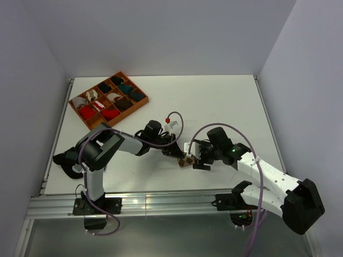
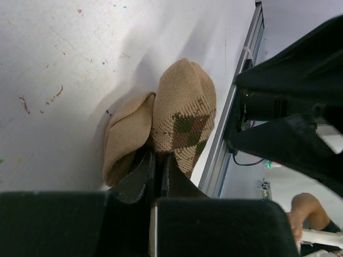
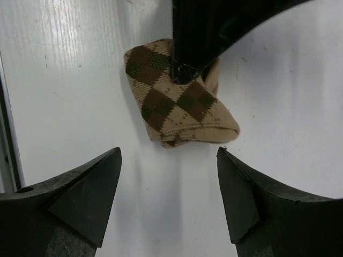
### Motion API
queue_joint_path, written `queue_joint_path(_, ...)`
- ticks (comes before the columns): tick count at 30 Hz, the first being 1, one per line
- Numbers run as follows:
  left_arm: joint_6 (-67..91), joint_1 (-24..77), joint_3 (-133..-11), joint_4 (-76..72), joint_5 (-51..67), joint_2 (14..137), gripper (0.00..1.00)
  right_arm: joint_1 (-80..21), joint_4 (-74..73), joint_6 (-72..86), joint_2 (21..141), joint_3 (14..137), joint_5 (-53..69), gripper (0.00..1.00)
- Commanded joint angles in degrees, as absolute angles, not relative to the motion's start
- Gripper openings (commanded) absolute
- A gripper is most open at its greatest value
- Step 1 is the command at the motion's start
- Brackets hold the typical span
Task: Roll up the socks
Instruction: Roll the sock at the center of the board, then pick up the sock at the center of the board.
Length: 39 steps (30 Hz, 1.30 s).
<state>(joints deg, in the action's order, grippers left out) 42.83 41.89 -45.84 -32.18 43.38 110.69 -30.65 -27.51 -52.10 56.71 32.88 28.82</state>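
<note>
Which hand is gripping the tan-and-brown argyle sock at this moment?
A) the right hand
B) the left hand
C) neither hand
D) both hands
B: the left hand is pinched shut on the argyle sock, while the right hand stands wide open, short of the sock and not touching it.

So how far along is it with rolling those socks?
The argyle sock already looks folded into a short, loose bundle on the table. In hand: the left gripper is pinched shut on it while the right gripper hovers open beside it. Still to do: the bundle isn't a tight roll yet, and it sits far from the tray holding other rolls.
</note>
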Motion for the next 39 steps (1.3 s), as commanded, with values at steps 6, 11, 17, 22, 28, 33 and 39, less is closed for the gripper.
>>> queue_joint_path(6,39.4,41.8,-46.8,-12.5,40.3,118.4,0.00,-38.4,-15.1,-52.1,59.3,29.3,20.1,0.79)
queue_joint_path(11,39.0,41.0,-47.7,-11.6,40.9,119.2,0.00,-41.9,-13.4,-52.7,62.6,29.1,17.8,0.79)
queue_joint_path(17,39.0,40.3,-48.4,-11.6,42.6,120.1,0.00,-45.7,-11.6,-52.6,67.6,28.7,14.0,0.79)
queue_joint_path(22,38.8,39.6,-48.9,-11.4,43.6,120.6,0.00,-46.6,-10.5,-53.1,73.5,29.2,10.5,0.76)
queue_joint_path(28,39.5,39.0,-49.0,-12.6,45.6,121.5,0.00,-46.6,-11.6,-52.6,78.4,31.8,8.1,0.69)
queue_joint_path(33,40.1,38.2,-49.2,-13.4,46.1,121.6,0.00,-46.3,-14.3,-51.2,81.9,34.4,8.6,0.59)
queue_joint_path(39,43.2,36.5,-48.0,-16.5,44.0,119.9,0.04,-44.3,-19.8,-48.3,84.2,38.5,13.5,0.31)
